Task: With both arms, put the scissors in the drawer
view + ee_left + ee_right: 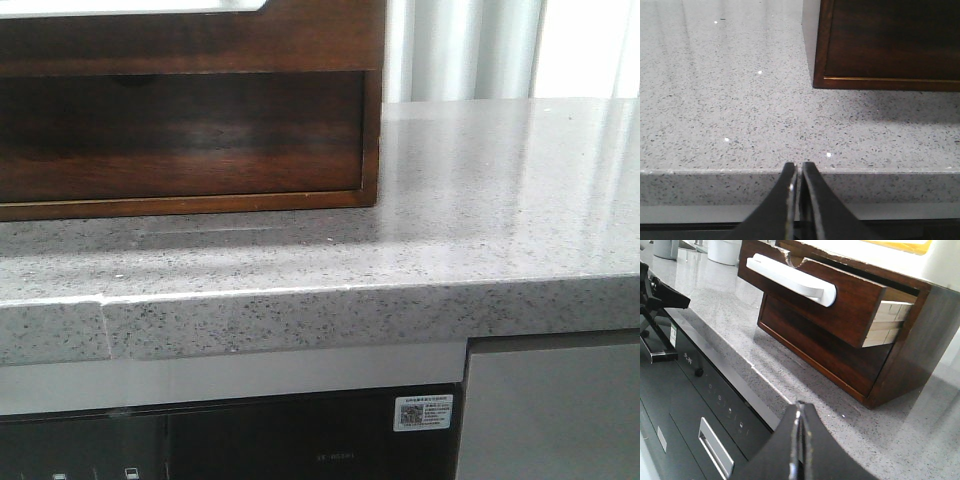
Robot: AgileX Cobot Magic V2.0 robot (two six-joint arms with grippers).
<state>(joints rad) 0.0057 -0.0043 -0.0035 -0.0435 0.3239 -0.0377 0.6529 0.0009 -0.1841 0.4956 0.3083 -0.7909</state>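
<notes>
The drawer (840,300) is pulled partly out of the dark wooden cabinet (910,355), and its pale side boards show at the open corner; a white handle-like bar (790,279) lies across its front, just beside the half-round notch in the top edge. The inside of the drawer is hidden from every view, so I cannot tell what it holds. The scissors are not visible in any picture; they may be inside the drawer already or somewhere outside the views, and I cannot say which. The front view shows only the lower part of the cabinet (200,150), which looks shut there and stands on the grey speckled counter (480,200). The left gripper (799,172) hangs at the edge of the counter, in front of the cabinet and a little to its side, with its two dark fingers (786,192) pressed together and nothing between them. The right gripper (799,412) is also closed and empty, near the counter edge in front of the cabinet, below the level of the open drawer. My judgement is that the step is either finding the scissors or, if they are already inside, pushing the drawer shut. The next move needs one arm to reach the drawer front without catching the white bar, while the other arm stays clear of the cabinet.
</notes>
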